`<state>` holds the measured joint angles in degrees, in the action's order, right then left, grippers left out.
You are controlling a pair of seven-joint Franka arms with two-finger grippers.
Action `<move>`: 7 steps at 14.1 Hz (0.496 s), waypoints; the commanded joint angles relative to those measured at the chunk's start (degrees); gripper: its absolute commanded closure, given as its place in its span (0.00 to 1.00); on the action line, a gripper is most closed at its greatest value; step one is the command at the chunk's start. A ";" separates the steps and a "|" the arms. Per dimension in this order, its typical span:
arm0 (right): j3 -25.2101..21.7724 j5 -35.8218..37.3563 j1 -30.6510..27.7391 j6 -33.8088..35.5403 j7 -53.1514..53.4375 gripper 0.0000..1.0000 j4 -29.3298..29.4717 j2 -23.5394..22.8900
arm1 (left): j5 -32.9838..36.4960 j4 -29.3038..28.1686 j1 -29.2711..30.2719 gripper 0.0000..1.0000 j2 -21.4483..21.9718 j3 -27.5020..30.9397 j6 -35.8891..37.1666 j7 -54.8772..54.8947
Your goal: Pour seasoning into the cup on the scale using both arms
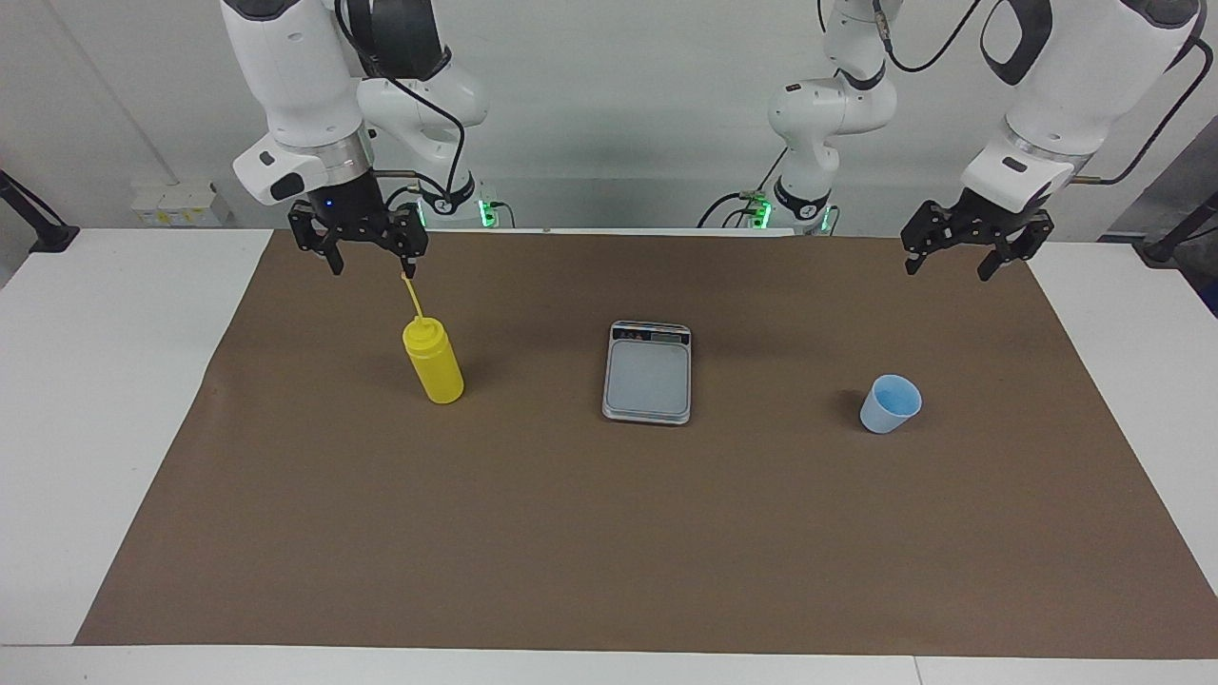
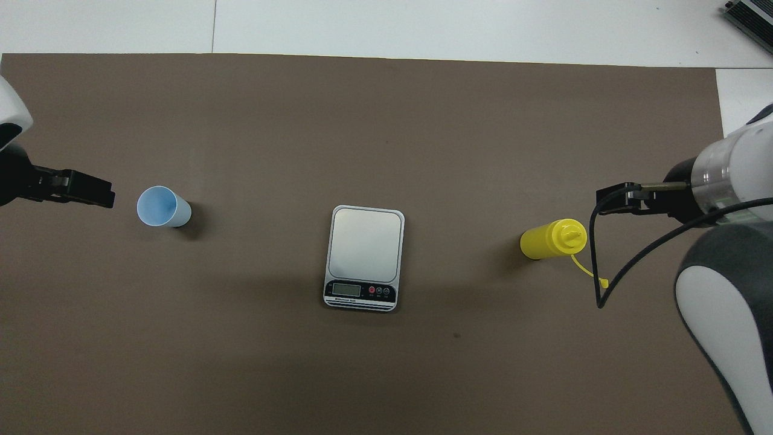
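The yellow seasoning bottle (image 1: pixel 433 362) stands upright on the brown mat toward the right arm's end, its cap strap hanging off the nozzle; it also shows in the overhead view (image 2: pixel 552 238). The silver-grey scale (image 1: pixel 648 373) (image 2: pixel 365 257) lies mid-table, its plate bare and its display edge toward the robots. The light blue cup (image 1: pixel 891 403) (image 2: pixel 163 206) stands upright on the mat toward the left arm's end. My right gripper (image 1: pixel 372 268) (image 2: pixel 613 199) is open and empty, raised over the mat beside the bottle. My left gripper (image 1: pixel 949 270) (image 2: pixel 90 192) is open and empty, raised over the mat beside the cup.
The brown mat (image 1: pixel 609 533) covers most of the white table (image 1: pixel 95 428). Dark clamp stands sit at both table ends (image 1: pixel 38 224) (image 1: pixel 1175 238). Black cables hang from the right arm's wrist (image 2: pixel 604 284).
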<state>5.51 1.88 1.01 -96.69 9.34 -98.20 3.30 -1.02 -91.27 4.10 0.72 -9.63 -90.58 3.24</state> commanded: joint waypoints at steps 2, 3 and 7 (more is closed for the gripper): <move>0.20 -1.26 -0.83 0.19 -1.17 0.00 -1.20 1.27 | 0.66 -1.28 0.56 0.00 1.30 -0.21 -0.82 0.37; 0.20 -1.26 -0.83 0.19 -1.17 0.00 -1.20 1.27 | 0.66 -1.28 0.56 0.00 1.30 -0.21 -0.82 0.45; 0.20 -1.26 -0.83 0.19 -1.17 0.00 -1.20 1.27 | 0.58 -1.89 0.56 0.00 1.39 -0.13 -0.91 0.37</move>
<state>5.51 1.88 1.01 -96.69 9.34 -98.20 3.30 -1.02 -91.29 4.10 0.72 -9.58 -90.67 3.24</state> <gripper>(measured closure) 0.000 0.000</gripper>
